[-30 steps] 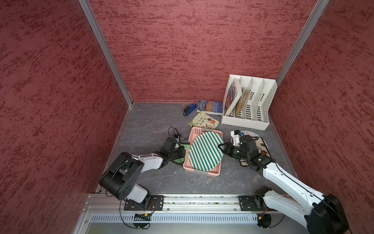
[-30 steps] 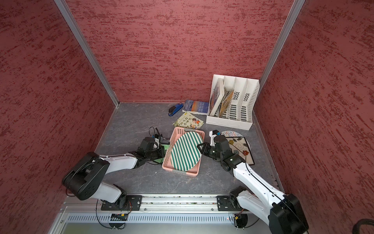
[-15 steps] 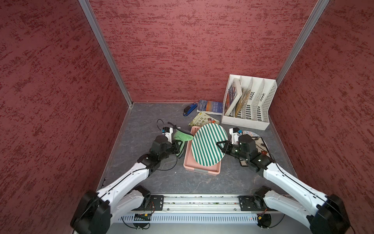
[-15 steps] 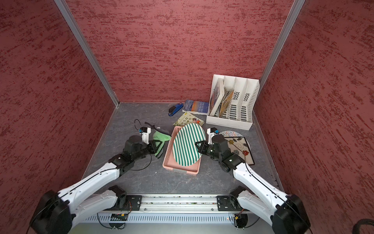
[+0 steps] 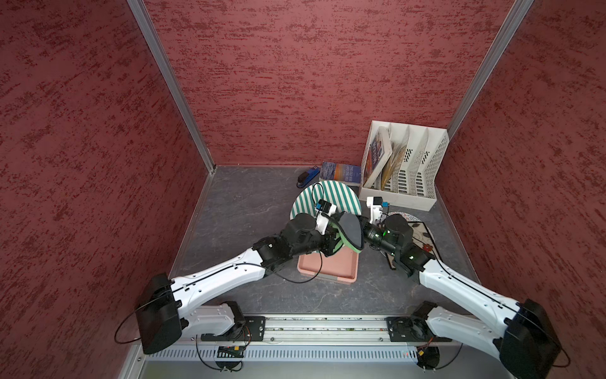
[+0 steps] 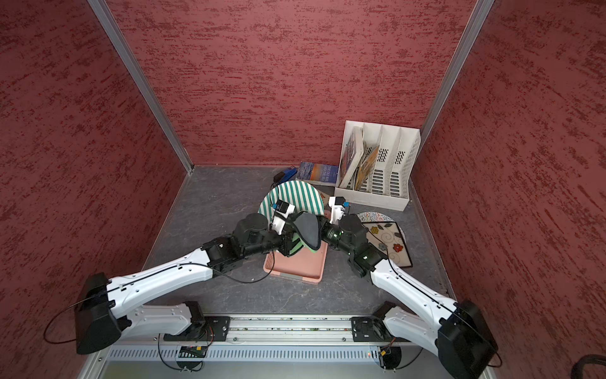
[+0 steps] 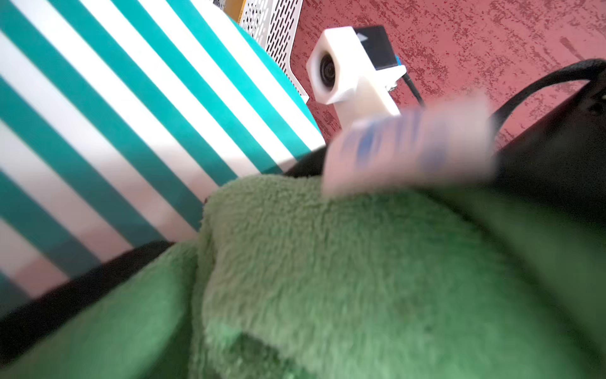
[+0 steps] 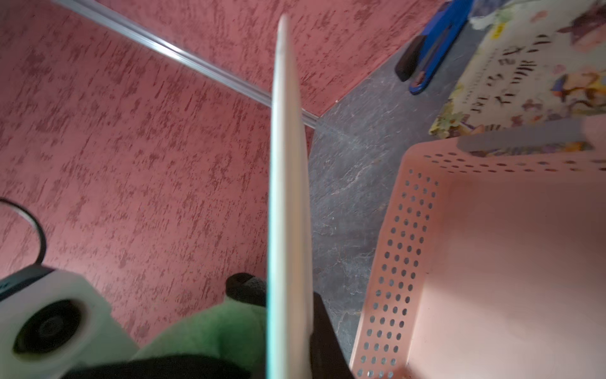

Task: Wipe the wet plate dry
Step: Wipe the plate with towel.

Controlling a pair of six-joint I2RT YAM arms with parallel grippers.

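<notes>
1. The right pincer (image 5: 363, 231), reaching in from 5 o'clock, is clamped on the rim of a green-and-white striped plate (image 5: 342, 197). The plate stands on edge in the air above the 12 o'clock end of a pink tray (image 5: 328, 270), near the middle of the desk (image 5: 249, 210).
2. The left pincer (image 5: 334, 238), in from 7 o'clock, is closed on a bunched green cloth (image 7: 328, 279). In the left wrist view the fleece sits at the lower part of the striped face, apparently pressed to it.
3. In the right wrist view the plate is thin and edge-on, its rim running down between the jaws, with the cloth on one side.
4. The plate looks stiff, is probably slick while wet, and would likely chip if dropped onto the tray. One grip on the rim resists twisting poorly, so wiping pressure is best kept light and close to the held edge.
5. The cloth is soft and light, and is best held bunched with a pad of fleece past the fingertips.
6. A white file rack (image 5: 410, 170) stands at 1 o'clock, with a book (image 5: 341, 172) and a blue stapler (image 5: 308, 175) at 12 o'clock.
</notes>
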